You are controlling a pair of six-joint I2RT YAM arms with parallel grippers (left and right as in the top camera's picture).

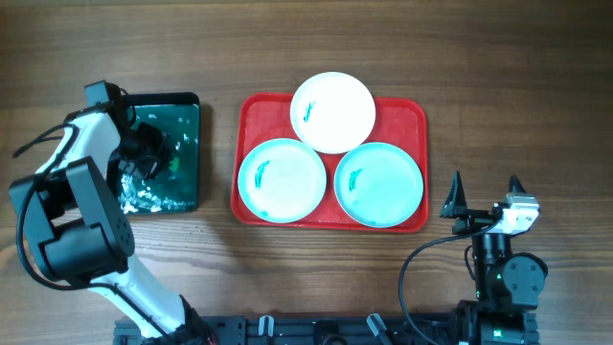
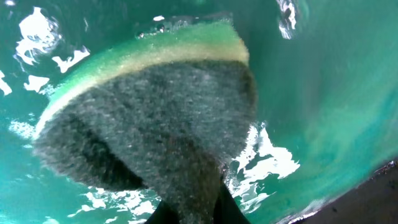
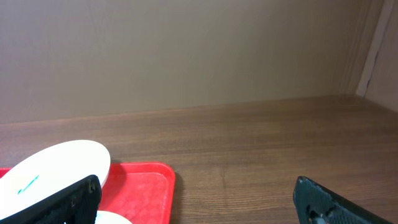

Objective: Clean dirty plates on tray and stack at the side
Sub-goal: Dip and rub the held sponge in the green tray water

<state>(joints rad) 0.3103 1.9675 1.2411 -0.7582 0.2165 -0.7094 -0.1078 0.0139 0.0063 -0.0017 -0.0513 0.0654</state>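
Note:
The red tray (image 1: 417, 115) lies mid-table and holds three plates. The white plate (image 1: 333, 112) sits at its far side, overlapping two pale turquoise plates, one at the left (image 1: 283, 179) and one at the right (image 1: 379, 184). Each has a small teal smear. My left gripper (image 1: 158, 158) is down in the dark green tray (image 1: 189, 115) and is shut on a sponge (image 2: 155, 118) with a dark scouring face and a green-yellow back. My right gripper (image 1: 482, 196) is open and empty to the right of the red tray. The right wrist view shows the white plate (image 3: 56, 165) and the red tray corner (image 3: 146, 186).
The dark green tray holds teal water with white foam (image 2: 267, 155). Its black rim shows at the lower right of the left wrist view (image 2: 373, 196). Bare wooden table (image 3: 261, 149) lies to the right of the red tray, with a wall behind.

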